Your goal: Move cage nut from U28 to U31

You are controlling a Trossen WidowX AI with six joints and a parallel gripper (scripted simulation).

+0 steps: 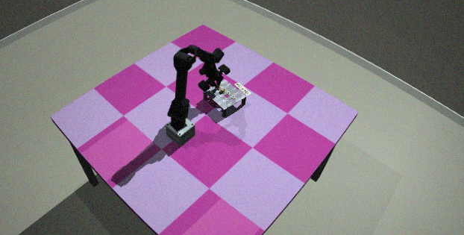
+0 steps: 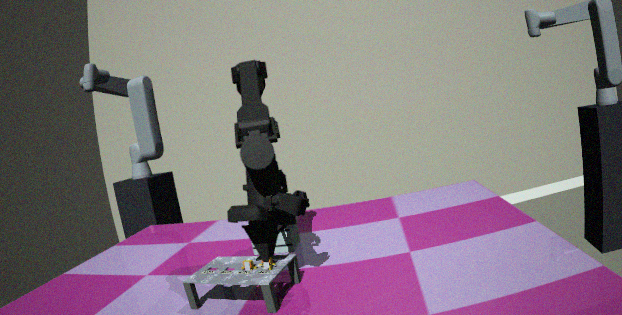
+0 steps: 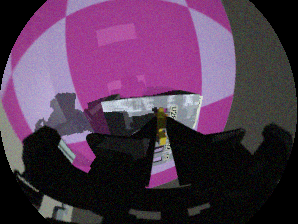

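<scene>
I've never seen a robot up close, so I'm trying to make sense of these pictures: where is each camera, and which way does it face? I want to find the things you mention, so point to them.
Top: high above one side, angled down at the table [image 1: 231, 168] and the whole arm.
Exterior: low beyond the rail plate [image 1: 229, 102] [image 2: 225, 277] [image 3: 135, 104], facing the arm's front.
Wrist: on the arm, looking along the dark fingers toward the plate.
Top and exterior share the whole arm.

From the top view, the base [image 1: 190, 133] [image 2: 283, 241] and the plate [image 1: 227, 102] [image 2: 232, 278] [image 3: 131, 105] stand on the table [image 1: 209, 168] [image 2: 350, 285] [image 3: 135, 60], the plate at 2 o'clock from the base. The label [image 1: 242, 89] [image 3: 199, 110] lies at 2 o'clock from the plate's middle. One nut [image 1: 218, 87] [image 2: 268, 265] [image 3: 161, 119] is between the fingertips at the plate; the other nut [image 1: 222, 91] [image 2: 247, 265] [image 3: 162, 140] sits in the plate, at 9 o'clock from it in the exterior view.
</scene>
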